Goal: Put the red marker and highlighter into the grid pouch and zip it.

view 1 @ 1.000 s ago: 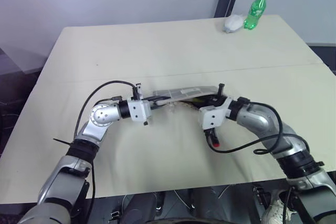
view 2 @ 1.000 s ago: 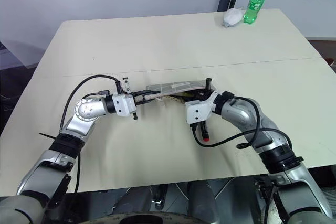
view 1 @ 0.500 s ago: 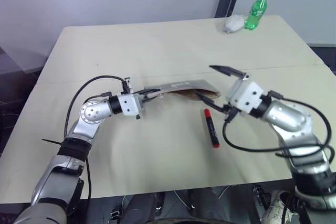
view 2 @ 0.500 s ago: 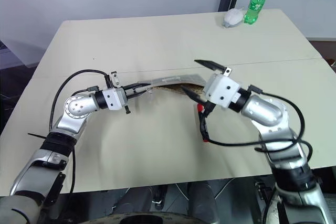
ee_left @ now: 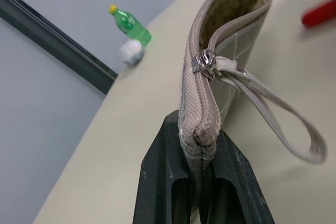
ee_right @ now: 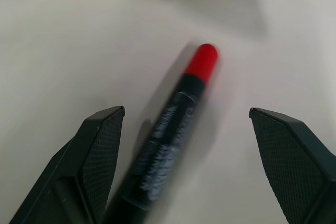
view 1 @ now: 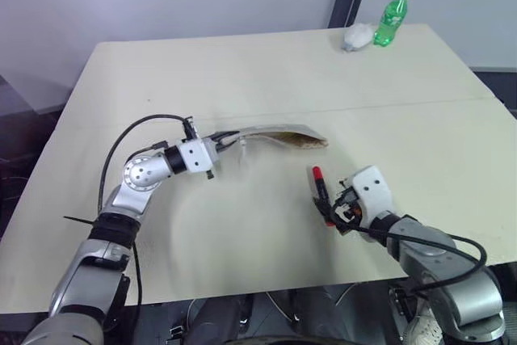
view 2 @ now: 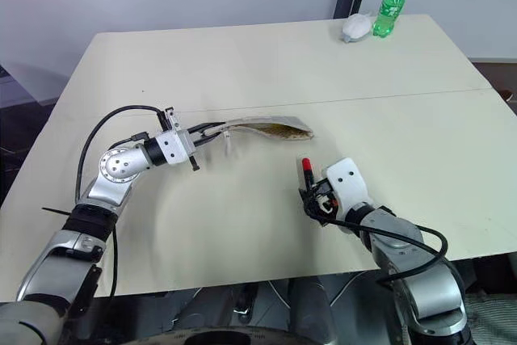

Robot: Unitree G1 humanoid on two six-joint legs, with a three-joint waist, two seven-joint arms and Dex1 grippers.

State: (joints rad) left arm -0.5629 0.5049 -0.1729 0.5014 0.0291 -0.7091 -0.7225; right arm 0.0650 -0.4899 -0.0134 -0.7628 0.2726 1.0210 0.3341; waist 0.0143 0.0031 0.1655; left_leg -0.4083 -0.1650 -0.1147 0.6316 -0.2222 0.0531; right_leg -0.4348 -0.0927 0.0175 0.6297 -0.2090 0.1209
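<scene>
Nearest, the right end effector point(ee_right: 186, 166) is spread wide around the red marker point(view 1: 321, 194), which lies on the bench point(view 1: 242, 70) not yet pouched, red tip pointing away. Farther off, the left end effector point(view 1: 229, 138) pinches the grid pouch point(view 1: 279, 136) lengthwise across, mouth unzipped.

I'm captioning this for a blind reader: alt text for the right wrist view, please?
The red marker lies on the pale table between the open black fingers of the right gripper, untouched, its red end pointing away.
</scene>
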